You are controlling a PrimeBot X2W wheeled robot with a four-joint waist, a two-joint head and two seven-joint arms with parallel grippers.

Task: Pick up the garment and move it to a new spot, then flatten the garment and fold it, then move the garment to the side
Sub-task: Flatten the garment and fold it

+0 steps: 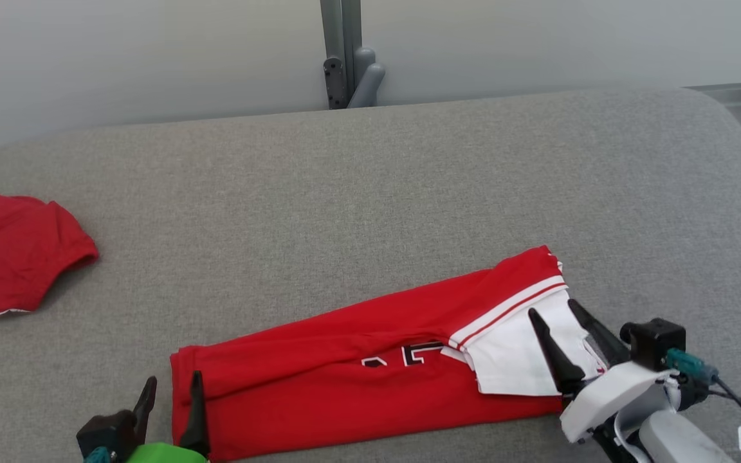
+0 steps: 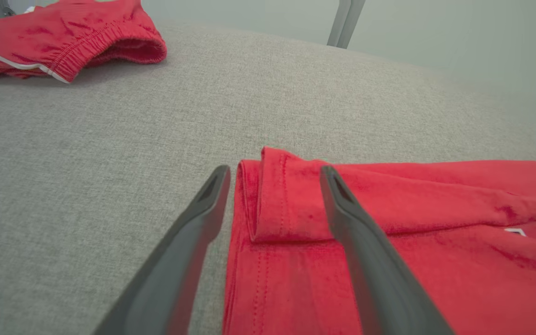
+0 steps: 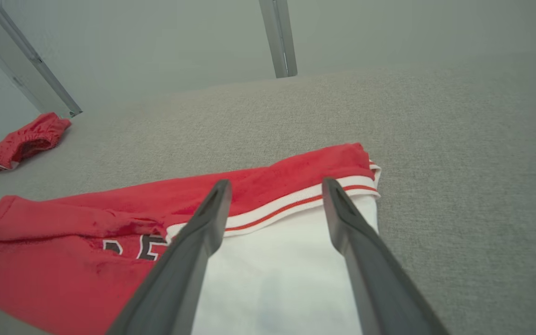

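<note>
So, head view: the shirt (image 1: 357, 379) lies folded into a long red strip on the grey tabletop (image 1: 370, 193), near the front edge, with its white sleeve (image 1: 512, 360) at the right end and part of a number print showing. The left tool (image 1: 173, 378) sits at the shirt's left end, jaws wide, gripping nothing. The right tool (image 1: 551, 307) is over the white sleeve, jaws wide too, nothing pinched. A second red piece (image 1: 10, 254) lies well apart at the far left.

Left wrist view: the left tool (image 2: 275, 170) straddles the shirt's folded left edge, with one finger (image 2: 193, 232) over bare tabletop and the other over red cloth. The red piece (image 2: 63, 37) is up in the corner.

Right wrist view: the right tool (image 3: 276, 182) is spread wide above the sleeve, fingertips near the red-and-white striped cuff (image 3: 286, 207).
</note>
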